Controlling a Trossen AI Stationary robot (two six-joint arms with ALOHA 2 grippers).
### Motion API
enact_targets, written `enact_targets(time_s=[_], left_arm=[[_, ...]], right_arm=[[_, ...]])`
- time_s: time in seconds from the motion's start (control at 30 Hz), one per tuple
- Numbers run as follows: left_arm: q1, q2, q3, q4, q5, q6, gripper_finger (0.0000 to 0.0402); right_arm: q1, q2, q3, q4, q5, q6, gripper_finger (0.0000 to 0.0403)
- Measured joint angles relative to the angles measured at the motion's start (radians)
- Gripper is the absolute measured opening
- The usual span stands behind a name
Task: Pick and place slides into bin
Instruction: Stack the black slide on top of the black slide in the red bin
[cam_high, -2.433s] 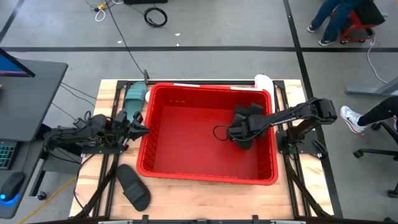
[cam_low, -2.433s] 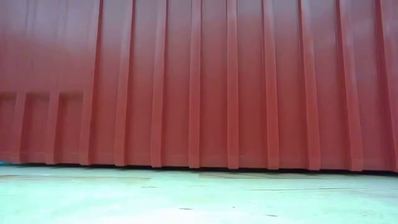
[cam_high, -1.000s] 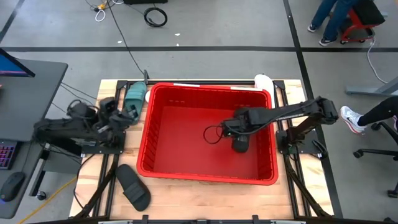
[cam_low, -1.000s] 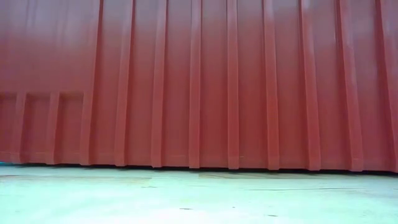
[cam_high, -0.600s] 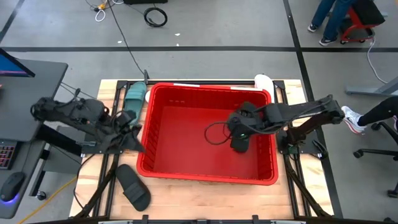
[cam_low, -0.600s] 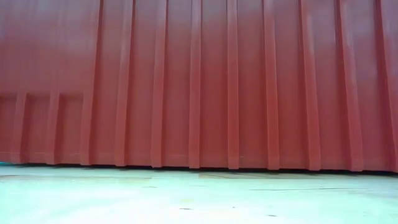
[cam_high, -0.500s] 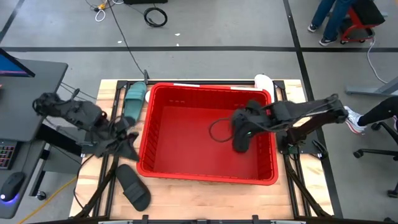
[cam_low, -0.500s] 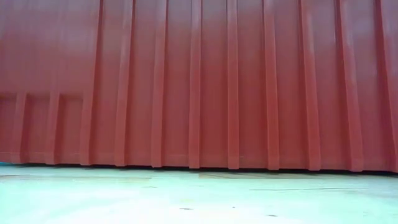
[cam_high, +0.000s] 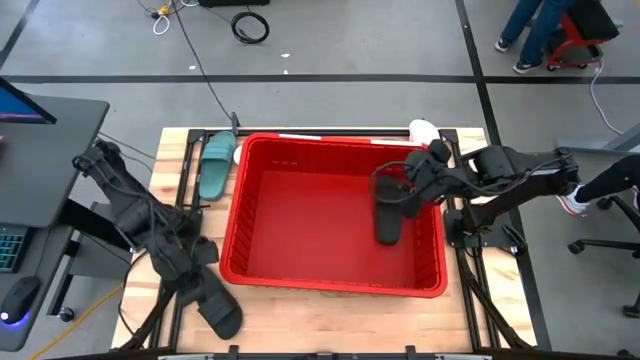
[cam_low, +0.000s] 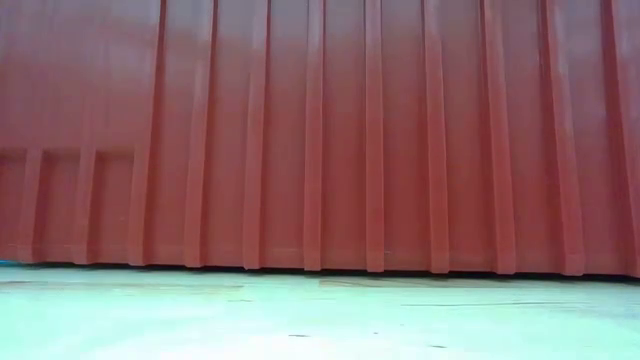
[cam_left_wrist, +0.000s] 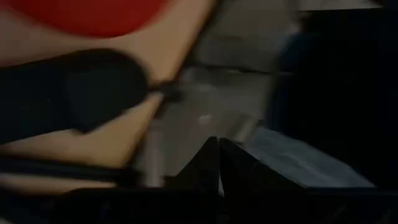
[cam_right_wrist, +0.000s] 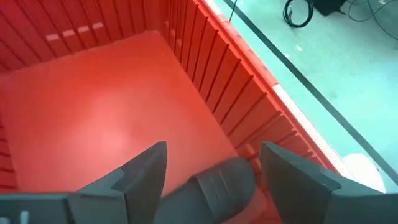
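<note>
The red bin fills the middle of the table. One black slide lies on the bin's floor near its right wall. My right gripper hangs open above it, and the right wrist view shows the slide below the gap between the fingers, untouched. A second black slide lies flat on the table at the near left. My left gripper is shut high above it and holds nothing. A teal slide lies at the far left. A white slide shows past the bin's far right corner.
The low view shows only the bin's ribbed near wall and a strip of table. Black frame rails run along both table sides. A desk stands to the left. People and a chair show on the floor at the right.
My left gripper has swung from beside the teal slide toward the table's near edge, turning as it went, and now hangs over the black slide on the table. My right gripper has risen and drawn back toward the bin's right wall. The black slide in the bin has stayed put.
</note>
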Motion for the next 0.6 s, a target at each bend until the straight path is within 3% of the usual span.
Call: enact_targets(time_s=[0.2,0.6], left_arm=[[-0.054,-0.009,-0.151,0.038,-0.003,-0.037,0.0043],[-0.146,-0.015,-0.502,0.393,-0.004,-0.09,0.0165]], right_arm=[[0.043,-0.016,0.0,0.001,-0.01,0.033,0.0263],[0.187,-0.013,0.0,0.001,-0.023,0.14,0.0263]])
